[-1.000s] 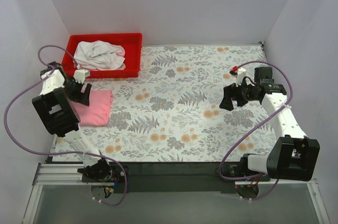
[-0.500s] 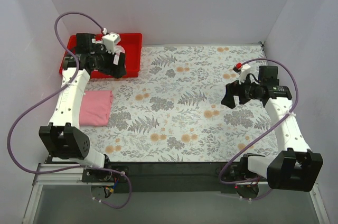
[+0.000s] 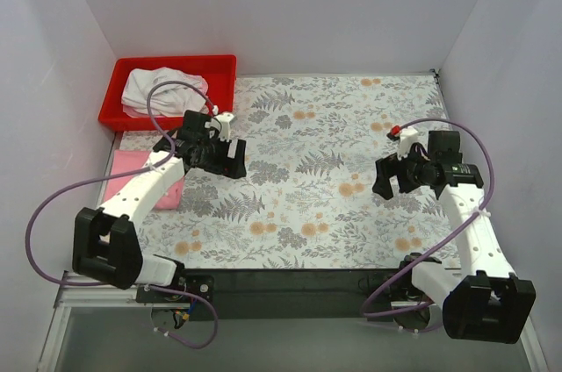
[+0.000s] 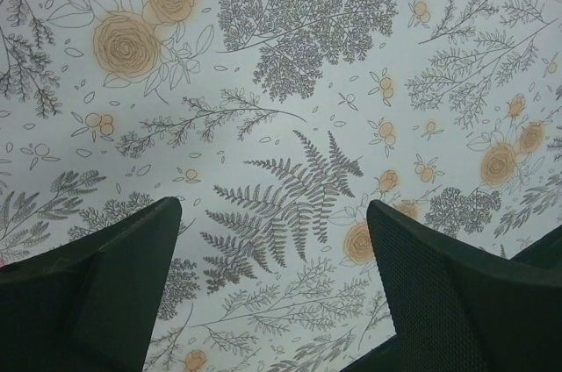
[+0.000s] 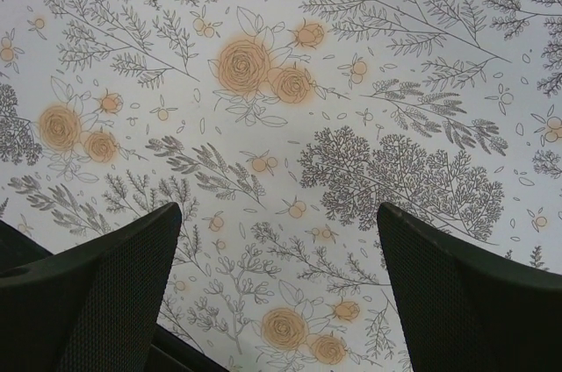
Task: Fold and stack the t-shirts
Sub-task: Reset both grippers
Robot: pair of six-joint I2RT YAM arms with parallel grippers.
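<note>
A pink t-shirt point(image 3: 132, 170) lies folded at the table's left edge, partly hidden by my left arm. A white t-shirt point(image 3: 158, 89) lies crumpled in the red bin point(image 3: 224, 82) at the back left. My left gripper point(image 3: 235, 160) is open and empty over the floral cloth, right of the pink shirt; its wrist view shows only the cloth between its fingers point(image 4: 114, 275). My right gripper point(image 3: 384, 181) is open and empty over the right side of the table; its wrist view shows only the cloth between its fingers point(image 5: 457, 284).
A floral printed cloth point(image 3: 316, 179) covers the table. White walls close in the back and both sides. The arm bases stand on a black rail point(image 3: 290, 282) at the near edge.
My left arm has swung from the pink shirt up over the red bin, then down and right to the table's left-middle. My right gripper has shifted slightly down.
</note>
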